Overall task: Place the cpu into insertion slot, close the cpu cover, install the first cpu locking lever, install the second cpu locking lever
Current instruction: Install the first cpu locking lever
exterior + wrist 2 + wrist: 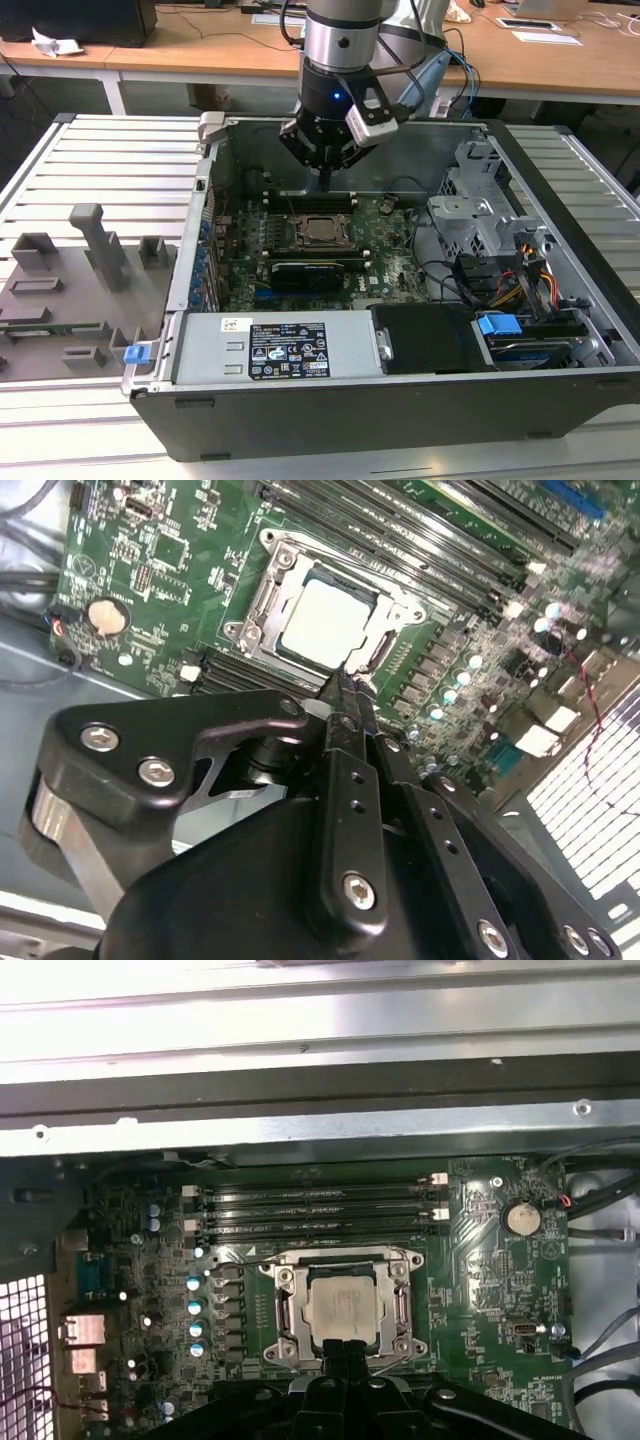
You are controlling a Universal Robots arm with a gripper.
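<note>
The cpu (322,230) (325,620) (340,1308), a pale silver square, lies flat in the insertion slot (345,1345) on the green motherboard inside the open computer case. The cpu cover (268,598) (284,1306), a silver metal frame, lies down around the chip, which shows through its window. A thin wire lever (245,1260) runs out from the socket's edge beside the memory slots. My gripper (325,182) (345,685) (343,1352) hangs just above the socket's edge, fingers pressed together with nothing between them.
Long black memory slots (315,1210) lie right beside the socket. A black card with a grille (318,270) sits on its other side. A power supply (275,345), a drive cage (480,205) and loose cables (500,280) crowd the case. A grey fixture tray (70,290) lies outside it.
</note>
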